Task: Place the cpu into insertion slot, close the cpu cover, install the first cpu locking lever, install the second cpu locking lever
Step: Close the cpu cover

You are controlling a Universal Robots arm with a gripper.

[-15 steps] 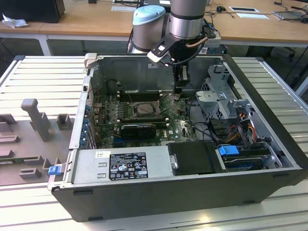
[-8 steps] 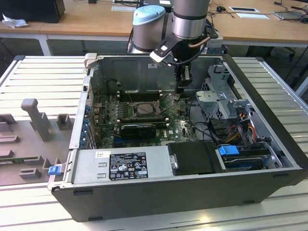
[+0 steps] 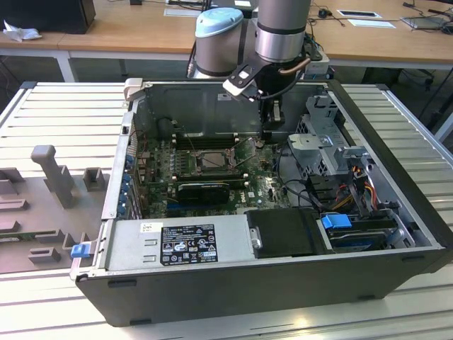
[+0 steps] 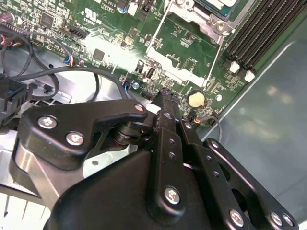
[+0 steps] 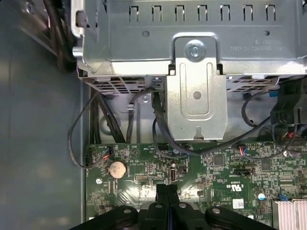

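Now the gripper (image 5: 167, 190) is hanging over the green motherboard (image 5: 216, 165). Its two black fingertips are pinching tightly together, and nothing is caught between them. Near the tips, a round coin cell battery (image 5: 117, 167) is sitting on the board. Further out, the silver drive cage (image 5: 194, 91) is standing past the board's edge, with black cables (image 5: 76, 139) looping below it.

Pulling back to the exterior view, the arm (image 3: 282, 28) is reaching down into the open computer case (image 3: 233, 290). The gripper is hovering to the exterior view's right of the insertion slot (image 3: 212, 161), well apart from it. That dark square socket, with its silver metal surround, is lying in the centre of the board. The long black memory slots (image 3: 205, 140) are running alongside it, and the power supply (image 3: 184, 244) is sitting at the near wall.
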